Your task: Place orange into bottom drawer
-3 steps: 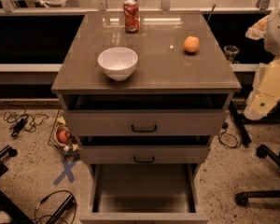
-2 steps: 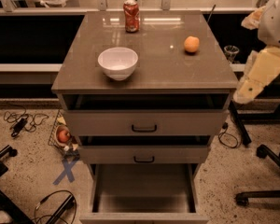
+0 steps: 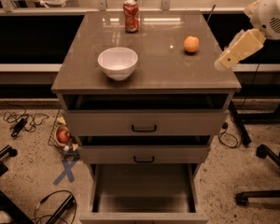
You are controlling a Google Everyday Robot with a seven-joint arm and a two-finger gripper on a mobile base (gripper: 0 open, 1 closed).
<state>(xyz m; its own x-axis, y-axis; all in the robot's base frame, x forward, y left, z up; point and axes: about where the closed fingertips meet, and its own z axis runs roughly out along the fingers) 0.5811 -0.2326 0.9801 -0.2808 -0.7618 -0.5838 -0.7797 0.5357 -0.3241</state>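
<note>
On the worktop (image 3: 170, 73) the orange (image 3: 191, 44) sits toward the right rear, well apart from the white bowl (image 3: 117, 62) and the red can (image 3: 131, 16). Just off the worktop's right edge the gripper (image 3: 223, 62) hangs near the orange without touching it; whether it is released or clenched cannot be told. Below, the bottom drawer (image 3: 142, 192) stands pulled out, grey floor showing

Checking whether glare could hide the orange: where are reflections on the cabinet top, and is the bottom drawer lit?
Camera view: glare streaks lie on the cabinet top beside the soda can, away from the orange; the open bottom drawer is dim but visible; the hand hovers at the right edge.
</note>
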